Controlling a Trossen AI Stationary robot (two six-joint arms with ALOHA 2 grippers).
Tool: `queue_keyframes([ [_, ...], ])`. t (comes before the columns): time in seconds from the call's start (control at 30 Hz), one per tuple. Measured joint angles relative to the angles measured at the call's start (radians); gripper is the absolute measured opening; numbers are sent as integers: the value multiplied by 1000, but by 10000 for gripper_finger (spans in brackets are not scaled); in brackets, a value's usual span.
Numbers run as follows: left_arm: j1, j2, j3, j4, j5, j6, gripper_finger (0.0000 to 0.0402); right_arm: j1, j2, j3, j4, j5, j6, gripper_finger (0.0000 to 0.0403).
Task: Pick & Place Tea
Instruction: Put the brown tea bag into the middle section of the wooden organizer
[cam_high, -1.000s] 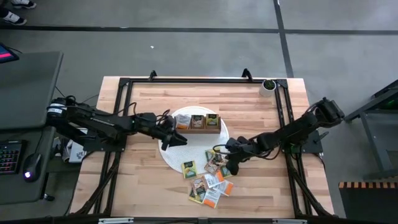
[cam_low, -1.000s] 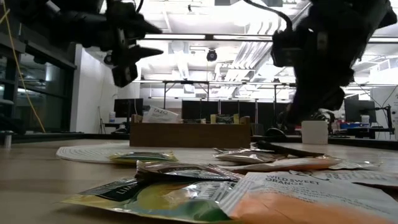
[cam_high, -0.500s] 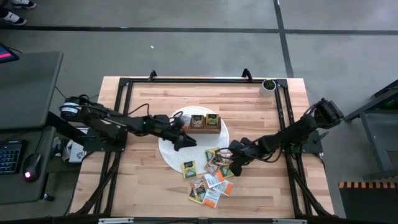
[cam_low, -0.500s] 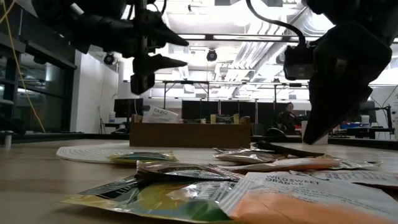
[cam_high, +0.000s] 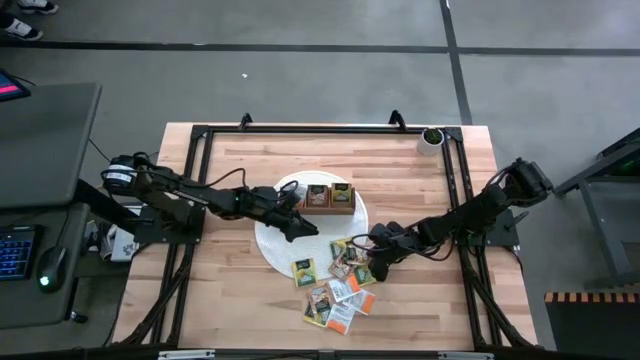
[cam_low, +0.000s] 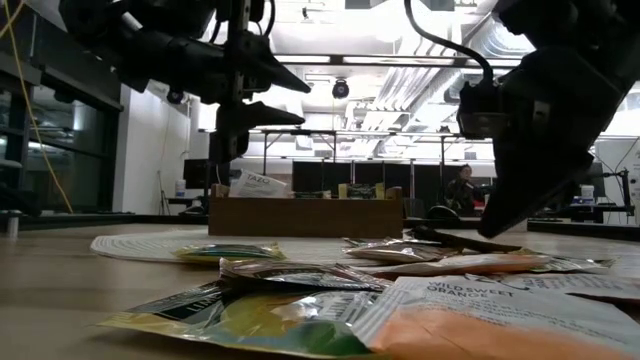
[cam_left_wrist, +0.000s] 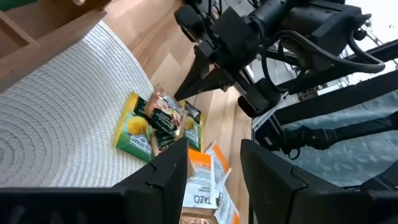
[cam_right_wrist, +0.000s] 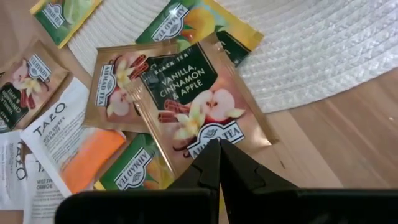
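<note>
At centre-right of the high view, right gripper (cam_high: 376, 256) hovers jaws clenched, empty, over overlapping tea packets (cam_high: 338, 285), risking lifting two stuck together; left gripper (cam_high: 296, 226), jaws released, waits beside the wooden box (cam_high: 320, 197)

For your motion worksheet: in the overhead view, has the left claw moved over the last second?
Yes. The left claw has shifted slightly rightward over the white round mat, still beside the wooden box's left end.
</note>
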Motion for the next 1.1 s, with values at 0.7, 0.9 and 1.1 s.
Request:
queue_keyframes([
  [0.7,-7,0,0,-1,-4,-71,146,1,104,5,103,-9,18,0],
  [0.9,-47,0,-1,-1,-1,-133,146,-1,105,4,96,6,19,0],
  [1.1,-95,48,18,3,-49,-175,146,-5,106,3,94,20,26,0],
])
